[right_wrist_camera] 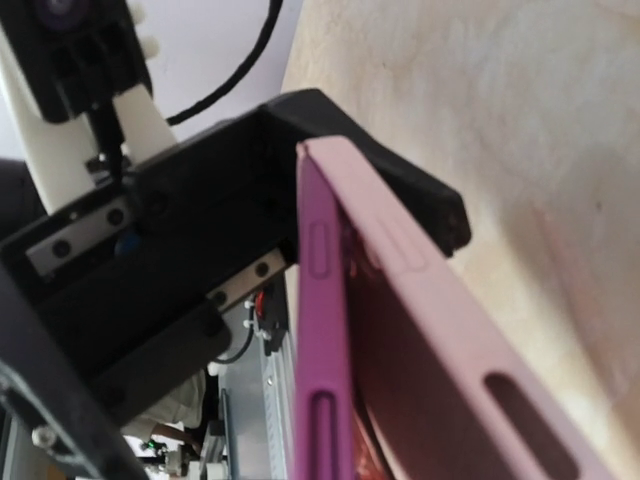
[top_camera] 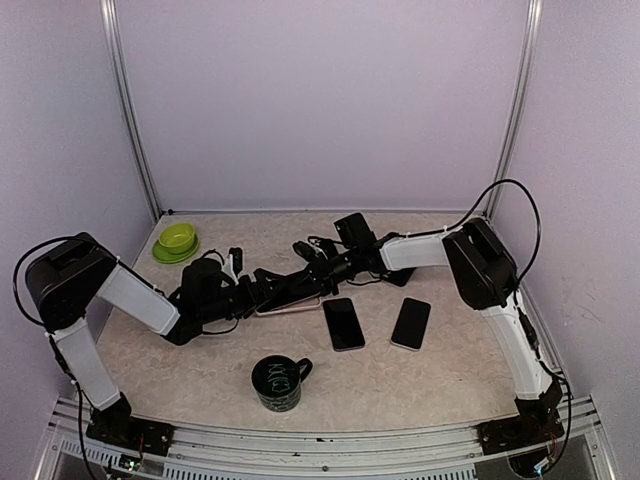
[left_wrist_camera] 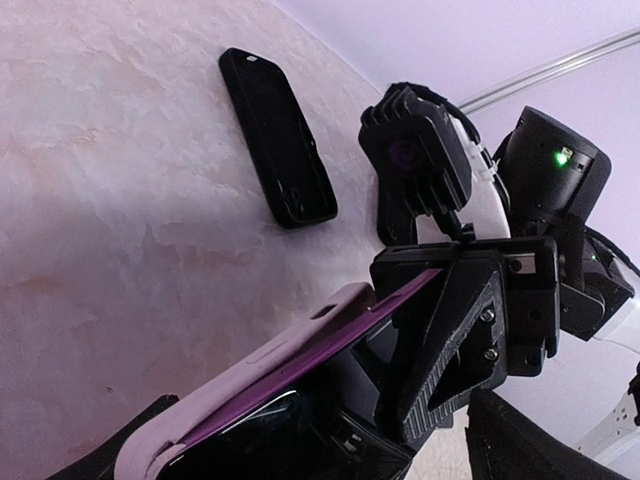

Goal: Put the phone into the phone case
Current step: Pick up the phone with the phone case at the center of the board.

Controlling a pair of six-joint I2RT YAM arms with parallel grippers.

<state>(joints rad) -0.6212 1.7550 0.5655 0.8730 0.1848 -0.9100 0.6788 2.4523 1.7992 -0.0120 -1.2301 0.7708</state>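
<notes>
A pink phone case [top_camera: 287, 301] is held low over the table's middle between both arms. My right gripper [top_camera: 318, 272] is shut on its far end; the left wrist view shows one ribbed finger [left_wrist_camera: 462, 345] pressed against the case [left_wrist_camera: 262, 362]. A dark phone [left_wrist_camera: 250, 418] with a bright rim lies against the case's open side, mostly hidden. My left gripper [top_camera: 255, 292] stands open around the near end, its fingers at the bottom corners of its own view. In the right wrist view the case [right_wrist_camera: 420, 330] takes up the lower middle and right, the left gripper's black body [right_wrist_camera: 170, 260] behind it.
Two black phones [top_camera: 343, 323] [top_camera: 411, 323] lie flat right of the case; one [left_wrist_camera: 278, 137] shows in the left wrist view. A black mug [top_camera: 278, 382] stands near the front edge. A green bowl [top_camera: 175, 241] sits at the back left.
</notes>
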